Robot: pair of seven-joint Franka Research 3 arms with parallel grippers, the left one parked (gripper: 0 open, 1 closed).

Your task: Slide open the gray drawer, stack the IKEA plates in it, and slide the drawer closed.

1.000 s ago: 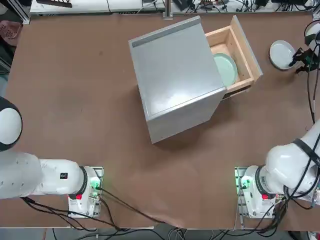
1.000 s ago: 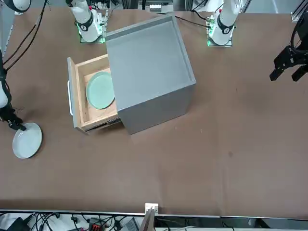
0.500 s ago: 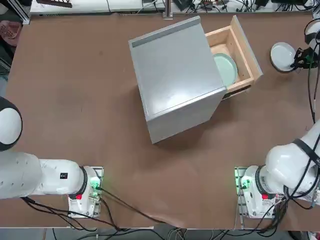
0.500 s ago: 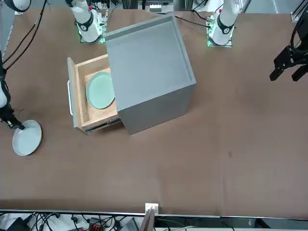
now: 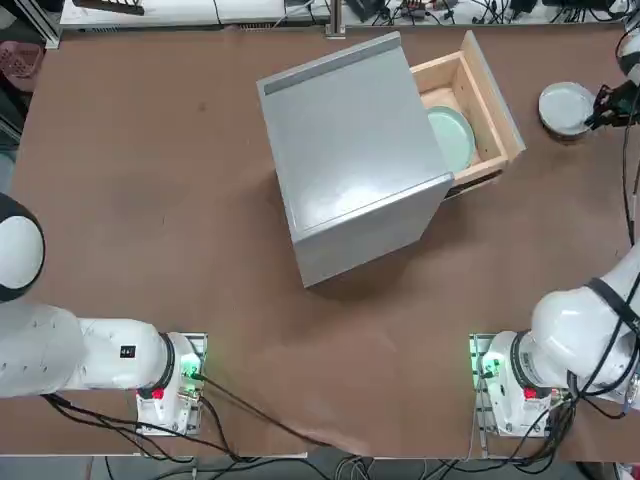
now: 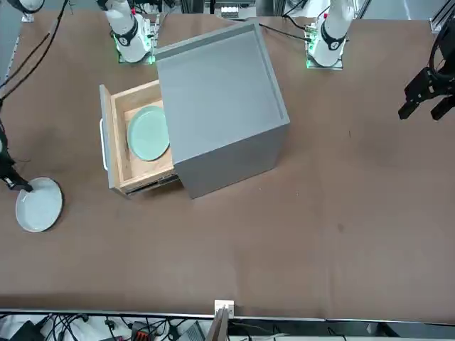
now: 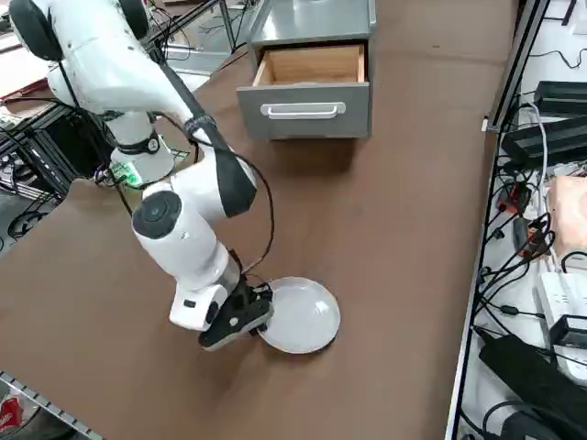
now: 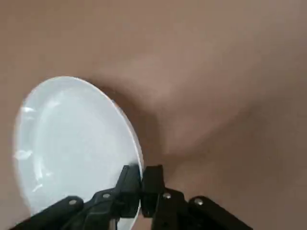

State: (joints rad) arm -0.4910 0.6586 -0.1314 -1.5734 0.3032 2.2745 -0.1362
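The gray drawer stands slid out of the gray cabinet, with the mint green plate lying flat inside it. In the front view the mint plate shows in the drawer too. The gray-white plate is off to the cabinet's right, near the table's edge. My right gripper is shut on its rim at the outer side. The wrist view shows my gripper pinching the plate, which is tilted over its shadow. From the side, the gripper holds the plate low over the table.
The drawer's gray front panel and handle face the right table edge. Cables and power strips lie beyond the table's far edge. Brown tabletop stretches left of the cabinet.
The right arm has shifted slightly and the gray-white plate has tipped and moved a little with the gripper. The drawer and the mint plate have stayed put.
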